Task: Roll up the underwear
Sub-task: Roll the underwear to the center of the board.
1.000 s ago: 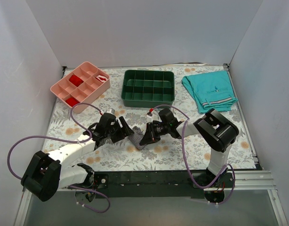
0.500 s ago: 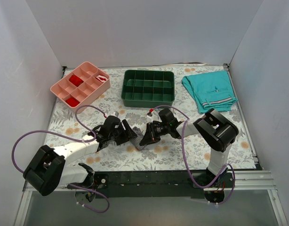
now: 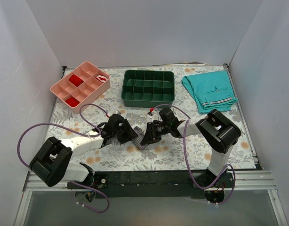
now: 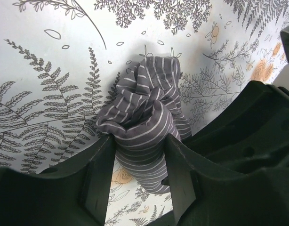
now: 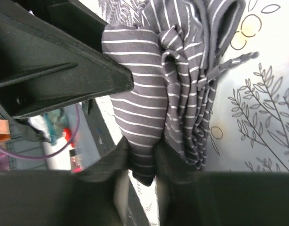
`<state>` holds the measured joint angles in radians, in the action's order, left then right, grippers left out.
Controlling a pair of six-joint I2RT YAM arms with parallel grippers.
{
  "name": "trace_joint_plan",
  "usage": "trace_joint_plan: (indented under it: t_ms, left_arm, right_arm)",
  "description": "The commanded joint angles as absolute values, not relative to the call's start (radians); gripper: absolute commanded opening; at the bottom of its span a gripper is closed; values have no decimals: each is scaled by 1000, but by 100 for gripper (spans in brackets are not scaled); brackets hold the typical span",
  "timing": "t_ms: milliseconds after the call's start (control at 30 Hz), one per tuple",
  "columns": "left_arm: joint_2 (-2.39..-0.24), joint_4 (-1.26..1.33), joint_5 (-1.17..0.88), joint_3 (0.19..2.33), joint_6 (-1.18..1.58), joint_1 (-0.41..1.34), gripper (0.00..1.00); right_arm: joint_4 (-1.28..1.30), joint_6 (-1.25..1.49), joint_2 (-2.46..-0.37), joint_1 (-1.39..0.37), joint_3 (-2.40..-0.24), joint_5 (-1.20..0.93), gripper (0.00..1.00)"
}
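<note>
The underwear [image 3: 139,142] is a bunched grey pinstriped bundle on the floral table, between my two grippers at centre. My left gripper [image 3: 132,134] reaches in from the left. In the left wrist view its gripper [image 4: 140,139] has one finger on each side of the rolled cloth [image 4: 144,106], pressing it. My right gripper [image 3: 145,138] comes from the right. In the right wrist view that gripper [image 5: 142,146] pinches a thick fold of the underwear [image 5: 182,70], with looser folds hanging to the right.
A dark green divided tray [image 3: 148,87] stands behind the grippers. A pink divided tray [image 3: 81,84] with red items is at the back left. Folded teal shorts [image 3: 209,91] lie at the back right. White walls enclose the table.
My left arm has swung right and forward, bringing its gripper closer against the underwear and the right gripper. The right gripper has stayed almost still.
</note>
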<state>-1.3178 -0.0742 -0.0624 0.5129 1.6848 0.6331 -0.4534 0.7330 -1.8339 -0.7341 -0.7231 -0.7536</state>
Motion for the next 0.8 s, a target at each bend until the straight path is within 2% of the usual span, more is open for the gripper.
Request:
trace_joint_plan:
  t_ms: [0, 167, 300, 467, 767]
  left_arm:
    - [-1361, -158, -20, 515, 1674, 641, 43]
    - [-1393, -175, -31, 526, 1663, 641, 43]
    - [-1423, -179, -43, 545, 1644, 641, 43]
    - [-1450, -219, -44, 581, 1625, 641, 43]
    - [-1448, -265, -48, 598, 1628, 641, 45]
  right_arm:
    - [-272, 592, -1747, -741, -779, -701, 37]
    - [-54, 410, -1652, -773, -848, -469, 50]
    - [90, 333, -1554, -811, -861, -272, 52]
    - [123, 264, -1459, -892, -861, -76, 52]
    - [213, 210, -1496, -1037, -940, 186, 54]
